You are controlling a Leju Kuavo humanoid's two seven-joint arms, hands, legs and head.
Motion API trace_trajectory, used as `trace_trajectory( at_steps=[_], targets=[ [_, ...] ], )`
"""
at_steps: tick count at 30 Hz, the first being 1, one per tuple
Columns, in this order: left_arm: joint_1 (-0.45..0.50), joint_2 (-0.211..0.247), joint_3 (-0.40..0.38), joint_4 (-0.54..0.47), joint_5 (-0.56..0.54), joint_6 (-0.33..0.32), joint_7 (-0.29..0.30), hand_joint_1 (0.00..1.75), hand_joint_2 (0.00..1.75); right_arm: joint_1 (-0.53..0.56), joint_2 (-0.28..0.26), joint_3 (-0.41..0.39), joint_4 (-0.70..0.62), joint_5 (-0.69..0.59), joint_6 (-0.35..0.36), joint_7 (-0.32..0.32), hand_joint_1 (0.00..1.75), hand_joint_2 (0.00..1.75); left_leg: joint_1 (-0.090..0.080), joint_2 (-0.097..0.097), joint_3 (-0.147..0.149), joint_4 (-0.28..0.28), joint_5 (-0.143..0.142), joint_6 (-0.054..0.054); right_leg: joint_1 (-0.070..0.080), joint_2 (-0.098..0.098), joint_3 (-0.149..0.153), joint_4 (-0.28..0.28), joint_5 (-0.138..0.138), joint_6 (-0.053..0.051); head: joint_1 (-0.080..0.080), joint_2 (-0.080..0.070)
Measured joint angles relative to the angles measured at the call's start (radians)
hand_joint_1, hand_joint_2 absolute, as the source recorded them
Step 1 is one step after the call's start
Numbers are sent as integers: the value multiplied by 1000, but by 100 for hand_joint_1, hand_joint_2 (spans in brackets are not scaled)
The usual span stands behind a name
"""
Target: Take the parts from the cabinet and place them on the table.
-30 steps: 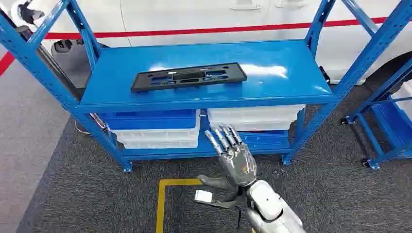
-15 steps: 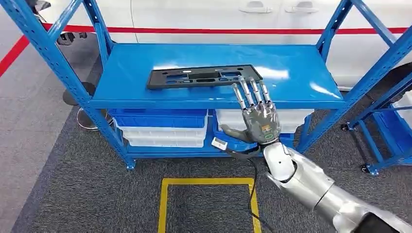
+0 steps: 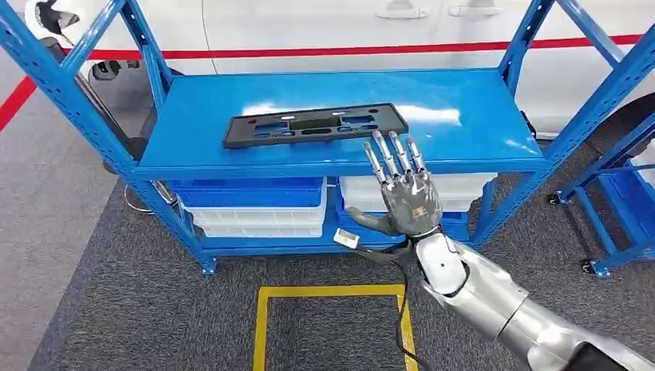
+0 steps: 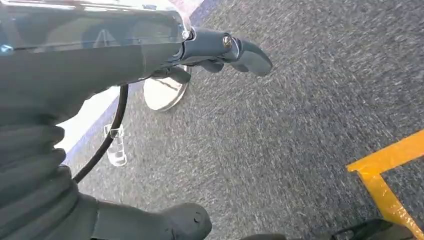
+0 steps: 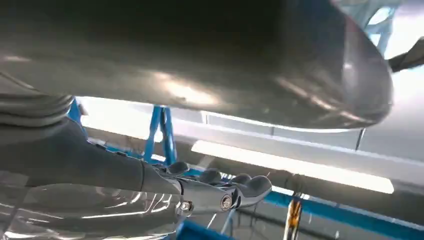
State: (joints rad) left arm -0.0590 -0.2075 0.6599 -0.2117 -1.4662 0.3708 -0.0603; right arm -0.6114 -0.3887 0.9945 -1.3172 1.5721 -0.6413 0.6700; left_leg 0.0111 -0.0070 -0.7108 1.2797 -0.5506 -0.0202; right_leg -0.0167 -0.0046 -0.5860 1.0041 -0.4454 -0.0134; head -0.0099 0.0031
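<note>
My right hand [image 3: 403, 195] showed brushed grey metal on its back, the fingers [image 3: 388, 154] a mix of bright silver and dark segments, and my forearm [image 3: 494, 303] behind it had a smooth, satiny silver shell. The cabinet [image 3: 479, 108] was painted blue metal, its shelf glossy enough to throw white glare. On it the part [image 3: 315, 124] looked like matt black plastic. The bins [image 3: 255, 205] below seemed plastic, blue and milky white. The floor [image 3: 154, 309] was rough grey carpet, with smooth yellow tape [image 3: 332, 291] on it. My left hand [image 4: 220, 50] was dull dark grey with a ribbed cover.
</note>
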Motion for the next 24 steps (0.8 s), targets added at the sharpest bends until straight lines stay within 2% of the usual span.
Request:
trace_trajectory(
  at_steps=[1,2,3,4,5,7,8,9,10,11,13,14,15,16,17,18,19,20,21,23,24],
  targets=[
    [1,1,-11,0,12,0,2,0,175,15,3,0,0,0,-3,-8,0,0,1,0,20,-45,34,-1,-2,0,2,1,-2,3,0,0],
    [1,1,-22,0,21,0,5,0,175,26,11,-3,1,0,-9,-22,0,0,2,0,61,-132,84,0,-5,1,7,2,-6,7,0,0],
    [2,2,-28,0,22,-3,9,0,175,33,24,-10,4,0,-23,-48,0,0,2,1,98,-207,120,0,-7,1,10,3,-9,12,0,0],
    [2,2,-34,0,24,-5,10,0,175,49,39,-30,8,-3,-32,-103,0,0,1,1,117,-241,109,3,-4,2,12,4,-12,17,0,0],
    [0,2,-37,0,28,-6,10,0,175,74,63,-65,11,-18,-42,-195,0,0,-2,-2,122,-259,108,13,0,3,8,9,-13,22,-3,0],
    [1,1,-41,0,31,-7,10,0,175,134,124,-153,18,-67,-45,-387,0,0,-4,-3,119,-254,107,28,2,3,9,2,-10,30,3,0],
    [2,1,-44,0,31,-7,10,0,175,157,149,-192,21,-84,-47,-439,0,0,-6,-3,118,-256,109,36,-1,2,10,1,-9,36,3,0],
    [2,1,-47,0,31,-7,9,0,175,171,174,-223,22,-87,-47,-461,0,0,-1,-3,123,-266,115,47,-5,3,7,7,-19,42,1,0],
    [1,1,-50,0,31,-6,9,0,175,182,191,-258,24,-89,-50,-479,0,0,-2,-3,124,-267,115,52,-6,3,-2,36,-39,43,7,0],
    [1,1,-53,0,31,-6,8,0,175,191,203,-287,26,-90,-51,-491,0,0,-3,-3,124,-267,115,58,-6,3,-31,98,-76,44,8,0],
    [2,1,-56,0,31,-6,7,0,175,213,222,-325,30,-90,-52,-505,0,0,-8,-3,124,-266,113,63,-5,3,-116,268,-148,47,12,0],
    [3,1,-57,0,31,-6,7,0,175,224,230,-338,32,-90,-51,-510,0,0,-11,-3,124,-266,112,64,-5,3,-150,328,-162,46,12,0],
    [4,1,-59,0,31,-6,7,0,175,234,237,-348,34,-93,-52,-518,0,0,-15,-3,125,-265,111,65,-4,3,-159,335,-149,42,12,0],
    [4,1,-59,0,31,-8,5,0,175,242,243,-359,33,-102,-52,-530,0,0,-18,-4,127,-264,110,67,-2,3,-143,295,-113,37,12,0],
    [4,1,-60,0,31,-9,-7,0,175,249,250,-375,31,-111,-52,-545,0,0,-21,-4,130,-264,109,67,4,4,-106,214,-65,27,12,0],
    [3,1,-60,0,32,-9,-21,0,175,254,257,-392,26,-112,-52,-557,0,0,-24,-5,135,-264,106,67,12,4,-54,109,-14,13,13,0],
    [3,-2,-60,0,33,-9,-33,0,175,256,261,-406,19,-112,-52,-563,0,0,-23,-4,137,-264,105,66,19,4,-19,34,4,-2,12,0],
    [2,-4,-60,0,34,-10,-37,0,175,257,265,-416,17,-112,-52,-567,0,0,-32,-4,133,-261,102,61,21,-1,-10,17,-6,-4,10,0],
    [1,-5,-61,0,35,-10,-39,0,175,259,272,-422,14,-112,-52,-568,0,0,-28,-3,132,-261,101,58,22,-1,-11,15,-2,1,12,0],
    [0,-4,-61,0,38,-10,-42,0,175,268,279,-432,12,-112,-53,-570,0,0,-24,-1,137,-266,103,48,26,1,-9,12,-3,-1,13,0],
    [-1,-4,-61,0,38,-10,-42,0,175,271,280,-439,9,-112,-53,-570,0,0,-33,-2,139,-265,99,42,12,1,-3,-1,3,-6,11,0]
  ],
)
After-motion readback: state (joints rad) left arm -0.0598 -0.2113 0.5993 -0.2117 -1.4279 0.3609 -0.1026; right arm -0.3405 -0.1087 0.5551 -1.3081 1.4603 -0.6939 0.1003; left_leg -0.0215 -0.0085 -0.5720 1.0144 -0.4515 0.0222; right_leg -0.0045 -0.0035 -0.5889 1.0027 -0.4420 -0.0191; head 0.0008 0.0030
